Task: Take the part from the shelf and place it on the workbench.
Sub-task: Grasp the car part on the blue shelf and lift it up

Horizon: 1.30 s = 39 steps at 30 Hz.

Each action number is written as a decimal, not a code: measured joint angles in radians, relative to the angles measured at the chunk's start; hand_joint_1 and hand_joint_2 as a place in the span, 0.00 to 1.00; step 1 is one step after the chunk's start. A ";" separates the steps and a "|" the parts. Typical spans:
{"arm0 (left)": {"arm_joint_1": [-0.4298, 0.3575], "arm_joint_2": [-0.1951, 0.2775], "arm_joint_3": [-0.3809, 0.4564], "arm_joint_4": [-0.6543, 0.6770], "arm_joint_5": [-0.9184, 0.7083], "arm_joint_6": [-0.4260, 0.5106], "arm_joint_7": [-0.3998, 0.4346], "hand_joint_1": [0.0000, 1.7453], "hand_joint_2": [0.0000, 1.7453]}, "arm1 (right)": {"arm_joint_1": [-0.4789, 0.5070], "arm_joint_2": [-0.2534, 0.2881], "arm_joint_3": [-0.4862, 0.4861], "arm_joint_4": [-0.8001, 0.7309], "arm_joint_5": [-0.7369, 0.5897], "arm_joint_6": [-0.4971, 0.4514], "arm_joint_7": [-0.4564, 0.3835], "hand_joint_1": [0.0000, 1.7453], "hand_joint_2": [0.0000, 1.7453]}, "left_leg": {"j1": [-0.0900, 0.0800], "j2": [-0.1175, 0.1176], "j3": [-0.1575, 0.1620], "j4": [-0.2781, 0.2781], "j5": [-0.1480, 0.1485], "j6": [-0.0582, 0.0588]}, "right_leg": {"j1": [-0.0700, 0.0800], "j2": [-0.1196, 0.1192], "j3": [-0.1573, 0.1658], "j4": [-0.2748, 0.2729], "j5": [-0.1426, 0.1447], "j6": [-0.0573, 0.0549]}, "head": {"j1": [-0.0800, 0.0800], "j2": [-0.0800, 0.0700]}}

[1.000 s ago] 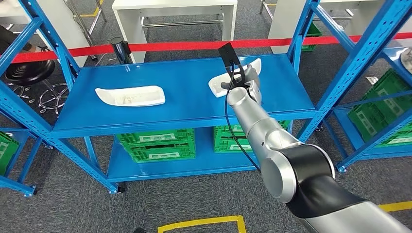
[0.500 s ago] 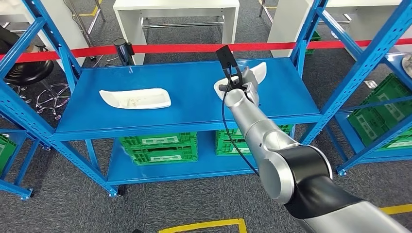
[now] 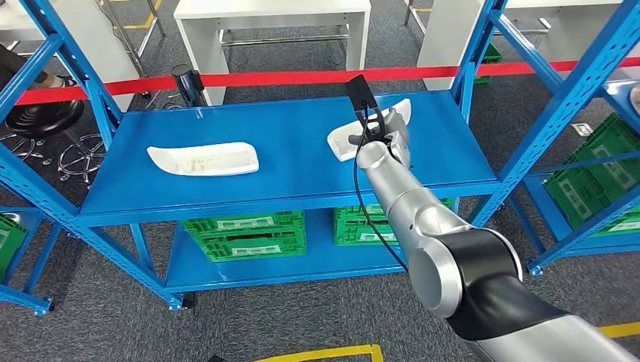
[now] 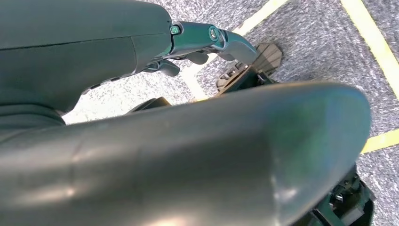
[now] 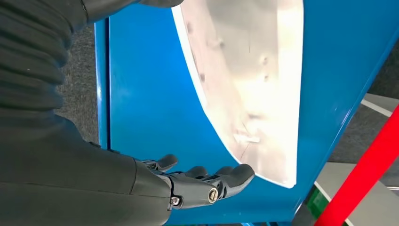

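Observation:
Two white curved parts lie on the blue shelf (image 3: pixel 287 162): one at the left (image 3: pixel 202 159), one at the right (image 3: pixel 343 140). My right arm reaches forward, and my right hand (image 3: pixel 382 130) sits over the right-hand part, covering its middle. In the right wrist view the same part (image 5: pixel 249 70) lies on the blue surface. My right hand (image 5: pixel 188 184) is spread beside it, with the fingers (image 5: pixel 233 176) stretched along one long edge and nothing gripped. My left hand (image 4: pixel 207 40) hangs over the grey floor, fingers apart and holding nothing.
A red barrier tape (image 3: pixel 287 75) runs behind the shelf, with a white table (image 3: pixel 272 13) beyond it. Green crates (image 3: pixel 245 230) sit on the lower shelf level. Another blue rack (image 3: pixel 573 90) with green crates stands at the right. A black stool (image 3: pixel 41 117) is at the left.
The whole view has shifted slightly as the camera moved. My right hand stays over the right-hand part, and both parts lie where they were.

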 joint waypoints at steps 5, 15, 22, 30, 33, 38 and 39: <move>0.003 0.000 0.006 0.000 0.001 0.000 0.000 0.00 0.00 | 0.007 0.000 0.000 0.000 -0.001 0.000 0.001 0.00 1.00 | 0.004 0.001 -0.136 0.249 -0.092 -0.017 | -0.003 0.000 0.016 -0.003 -0.009 -0.016 | -0.004 0.000; 0.002 0.000 0.007 0.000 0.000 0.000 0.005 0.00 0.00 | 0.016 -0.004 -0.017 0.000 -0.007 -0.014 0.041 0.00 1.00 | 0.000 0.000 -0.015 -0.026 0.045 0.027 | 0.001 0.001 0.032 0.012 -0.045 0.024 | -0.001 0.000; 0.000 -0.002 0.007 0.000 -0.002 0.000 0.006 0.00 0.00 | 0.034 -0.020 -0.025 0.002 -0.005 -0.014 0.052 0.00 1.00 | 0.002 -0.001 0.003 -0.027 0.029 0.045 | -0.003 -0.002 -0.118 0.248 -0.097 0.043 | 0.001 0.000; -0.004 -0.003 0.007 -0.001 -0.002 0.000 0.008 0.00 0.00 | 0.036 -0.024 -0.026 0.002 -0.001 -0.011 0.042 0.00 1.00 | -0.002 -0.001 0.015 -0.016 0.000 0.006 | -0.001 -0.002 -0.001 -0.002 0.004 0.005 | 0.000 0.000; -0.006 -0.002 0.007 -0.001 -0.002 0.000 0.008 0.00 0.00 | 0.035 -0.024 -0.026 0.001 0.000 -0.010 0.039 0.00 1.00 | 0.000 0.000 -0.047 0.115 -0.063 -0.006 | -0.006 -0.002 0.013 -0.009 0.001 -0.011 | -0.005 0.000; -0.003 -0.002 0.007 -0.001 -0.001 0.000 0.005 0.00 0.00 | 0.045 -0.023 -0.026 0.001 0.001 -0.002 0.034 0.00 1.00 | 0.003 0.001 -0.112 0.190 -0.038 -0.008 | -0.005 -0.001 0.023 -0.005 -0.011 -0.011 | -0.006 0.000; -0.003 -0.002 0.007 -0.001 -0.001 0.000 0.004 0.00 0.00 | 0.045 -0.023 -0.026 0.001 0.002 0.000 0.033 0.00 1.00 | 0.003 0.001 -0.080 0.117 0.001 -0.004 | -0.005 0.000 0.026 -0.004 -0.015 -0.008 | -0.006 0.000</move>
